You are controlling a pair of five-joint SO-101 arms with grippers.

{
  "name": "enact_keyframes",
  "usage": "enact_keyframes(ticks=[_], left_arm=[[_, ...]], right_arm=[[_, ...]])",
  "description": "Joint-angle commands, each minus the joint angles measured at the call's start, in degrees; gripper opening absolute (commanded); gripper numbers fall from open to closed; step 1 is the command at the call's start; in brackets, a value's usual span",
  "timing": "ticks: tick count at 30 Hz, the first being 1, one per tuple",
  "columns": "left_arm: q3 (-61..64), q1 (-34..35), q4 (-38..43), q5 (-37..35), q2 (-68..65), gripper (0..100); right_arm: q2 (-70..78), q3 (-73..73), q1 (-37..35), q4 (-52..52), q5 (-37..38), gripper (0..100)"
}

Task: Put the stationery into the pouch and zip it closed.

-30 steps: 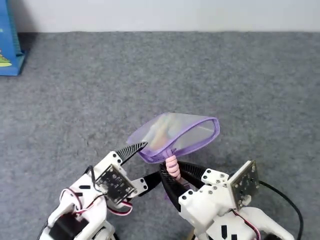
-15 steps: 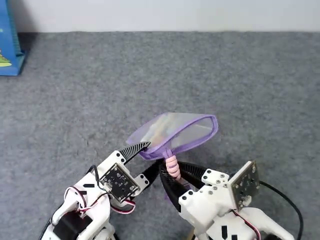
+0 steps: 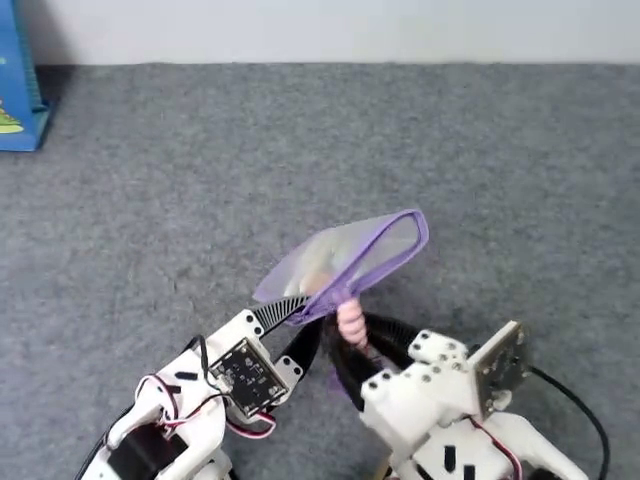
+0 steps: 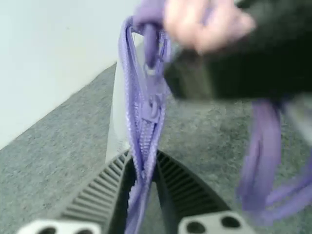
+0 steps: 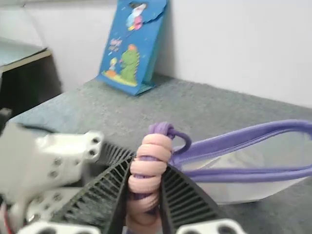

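1. Grey felt table (image 3: 150,200) beneath everything.
2. Translucent pouch (image 3: 345,255), purple-trimmed, held up near centre, tilted on edge, far corner toward 1 o'clock.
3. Left gripper (image 3: 288,308) at pouch's 7 o'clock, clamped tight on its zipper edge.
4. Right gripper (image 3: 352,340) at 6 o'clock, pinching pink coiled pull (image 3: 350,320).

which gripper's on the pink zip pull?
The right gripper: its jaws are shut on the pink pull. The left gripper instead pinches the purple pouch by its zipper edge.
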State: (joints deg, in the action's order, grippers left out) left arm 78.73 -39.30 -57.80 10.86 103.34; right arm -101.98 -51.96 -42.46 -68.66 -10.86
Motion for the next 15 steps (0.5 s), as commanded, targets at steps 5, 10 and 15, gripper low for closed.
enact_keyframes(ticks=[5,10,15], left_arm=[[-6.73,-0.26,-9.76,-0.26,0.53,1],[-9.01,-0.26,-13.71,-0.26,0.62,1],[-9.63,-0.26,-14.51,-0.26,0.62,1]], right_arm=[[0.57,3.43,13.23,9.27,-5.27,0.7],[0.57,-2.11,22.37,16.22,-5.1,0.7],[0.22,-8.09,30.29,23.34,-5.1,0.7]])
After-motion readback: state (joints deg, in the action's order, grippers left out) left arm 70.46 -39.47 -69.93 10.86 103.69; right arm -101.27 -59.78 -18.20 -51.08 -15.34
